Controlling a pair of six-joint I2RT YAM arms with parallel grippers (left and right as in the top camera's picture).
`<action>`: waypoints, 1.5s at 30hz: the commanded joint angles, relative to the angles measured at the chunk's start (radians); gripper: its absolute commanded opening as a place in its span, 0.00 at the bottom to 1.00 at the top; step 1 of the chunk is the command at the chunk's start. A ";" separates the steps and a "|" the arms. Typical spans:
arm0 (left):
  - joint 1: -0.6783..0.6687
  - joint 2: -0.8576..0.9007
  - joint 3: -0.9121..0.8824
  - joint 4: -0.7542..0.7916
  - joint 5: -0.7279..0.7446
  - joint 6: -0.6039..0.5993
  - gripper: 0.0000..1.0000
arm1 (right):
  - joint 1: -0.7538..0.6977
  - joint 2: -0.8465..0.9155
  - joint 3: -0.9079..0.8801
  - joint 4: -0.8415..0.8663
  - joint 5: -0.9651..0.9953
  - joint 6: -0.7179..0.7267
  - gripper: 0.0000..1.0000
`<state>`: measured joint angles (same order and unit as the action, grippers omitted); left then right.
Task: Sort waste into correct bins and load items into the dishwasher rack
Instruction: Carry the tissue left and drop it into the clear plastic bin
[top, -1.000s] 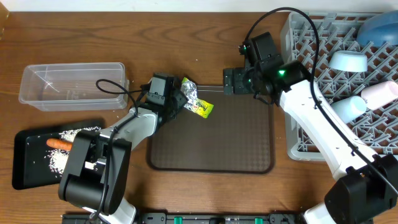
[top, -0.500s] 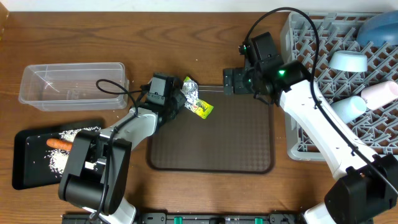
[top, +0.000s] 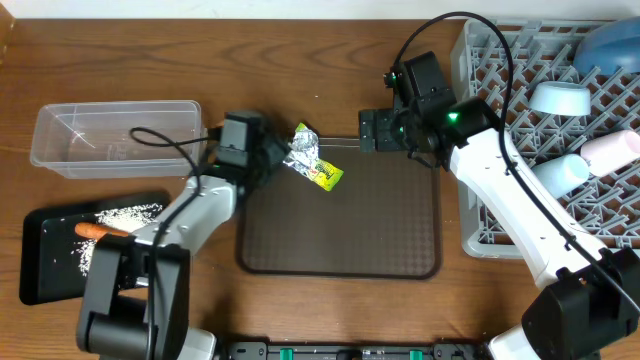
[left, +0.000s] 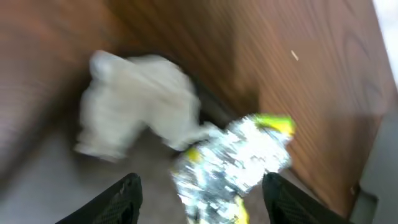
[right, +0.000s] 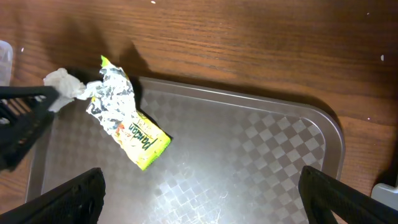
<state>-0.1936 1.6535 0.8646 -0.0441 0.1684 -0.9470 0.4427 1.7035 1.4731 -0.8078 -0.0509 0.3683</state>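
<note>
The left gripper (top: 272, 158) is seen with its jaws apart and nothing between them. The tissue (left: 134, 102) lies just ahead of its fingertips, touching the crumpled silver end of the packet (right: 140, 134), which is a little farther out. If the jaws are closed here, silver wrapper could be pinched with the tissue and both carried to one bin, or the light tissue could be nudged aside rather than caught. The right gripper (right: 200, 177) is held wide and empty, the packet ahead of it, so a clash is possible if both reach in.

Counted:
- Behind the left gripper: one tub (top: 100, 140) and one black tray (top: 40, 235), bearing one carrot (top: 92, 230) and scattered rice (top: 125, 213).
- Between the grippers: one tissue, one packet and one brown tray (top: 340, 250).
- Behind the right gripper: one rack (top: 500, 90) with two bowls, a dark bowl (top: 610, 45) and a pale bowl (top: 560, 98), and two cups, a blue cup (top: 562, 172) and a pink cup (top: 612, 150).
</note>
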 joint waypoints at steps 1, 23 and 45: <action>0.069 0.005 0.001 -0.043 -0.023 0.019 0.67 | -0.001 -0.002 0.004 -0.001 0.010 0.013 0.99; 0.084 0.070 0.001 0.038 0.003 0.051 0.66 | -0.001 -0.002 0.004 -0.001 0.010 0.013 0.99; 0.085 0.043 0.001 0.044 0.071 0.052 0.06 | -0.001 -0.002 0.004 -0.001 0.010 0.013 0.99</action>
<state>-0.1085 1.7287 0.8639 0.0059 0.2115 -0.9043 0.4427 1.7035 1.4731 -0.8078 -0.0509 0.3683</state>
